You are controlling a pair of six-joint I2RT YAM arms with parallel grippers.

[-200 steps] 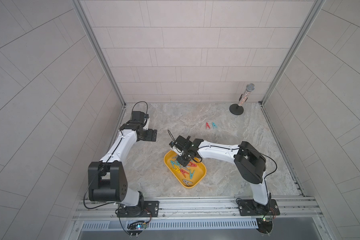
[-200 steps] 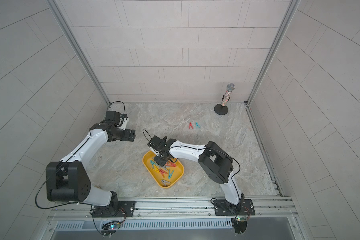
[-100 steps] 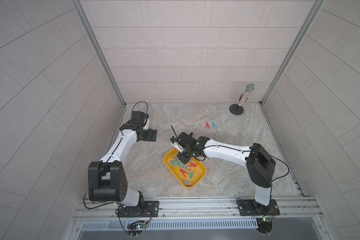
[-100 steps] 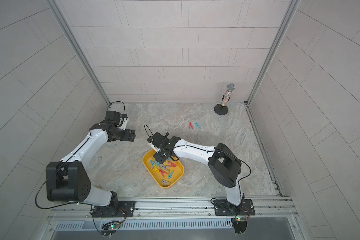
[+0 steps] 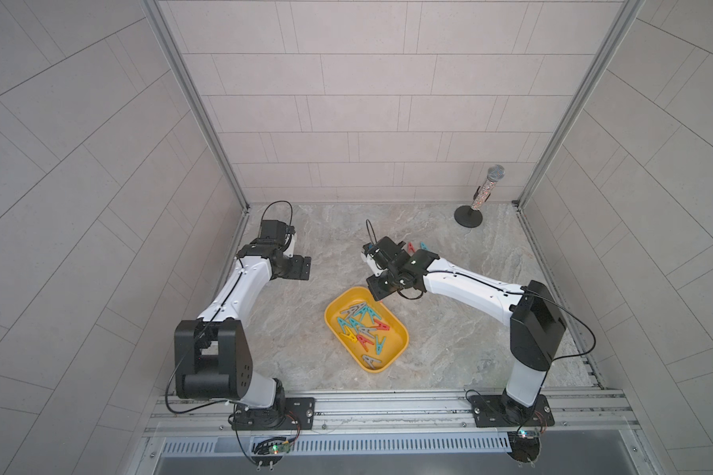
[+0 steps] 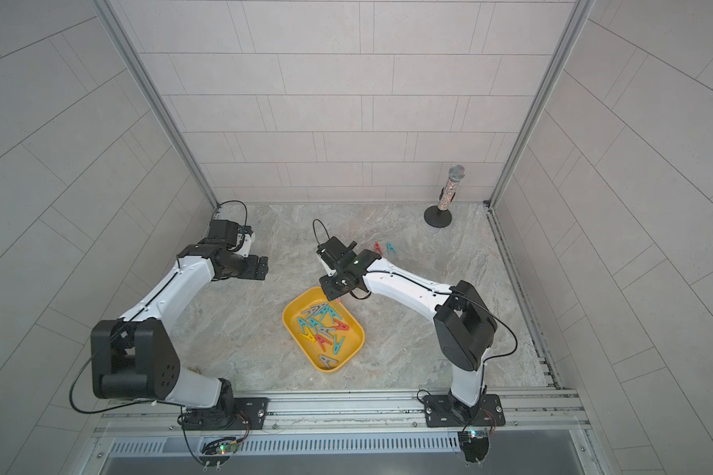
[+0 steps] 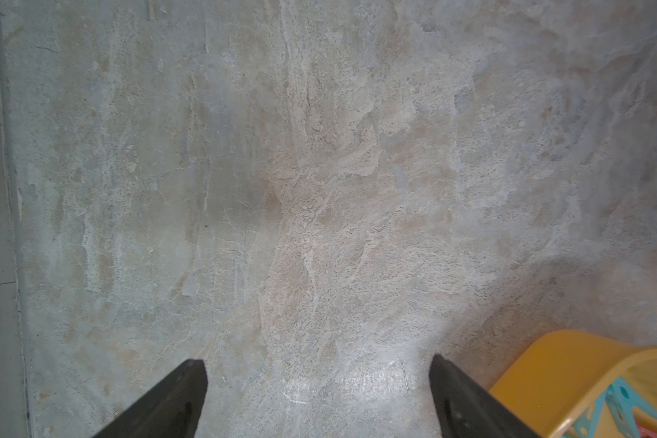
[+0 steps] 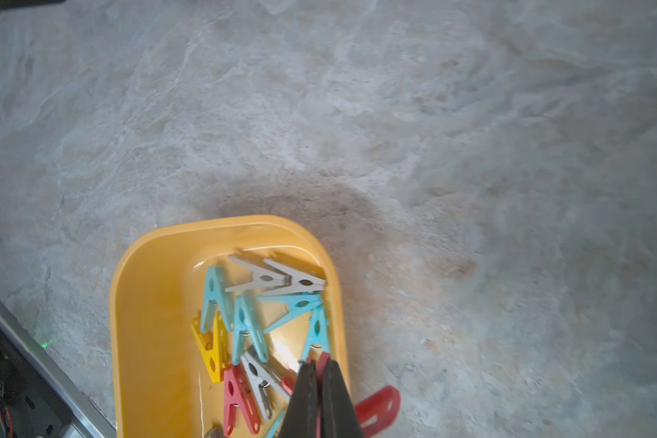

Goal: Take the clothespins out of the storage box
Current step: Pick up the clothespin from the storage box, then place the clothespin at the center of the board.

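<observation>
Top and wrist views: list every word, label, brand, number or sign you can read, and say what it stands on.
No readable text in any view.
Shallow yellow plastic storage box: no print.
Small red, teal, grey and yellow plastic clothespins: no print.
Glittery microphone on a black round stand: no legible marking.

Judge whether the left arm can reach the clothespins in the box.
Probably yes: the left gripper is open, only bare table separates it from the storage box, though the right gripper, holding a red clothespin, hovers at its rim.
</observation>
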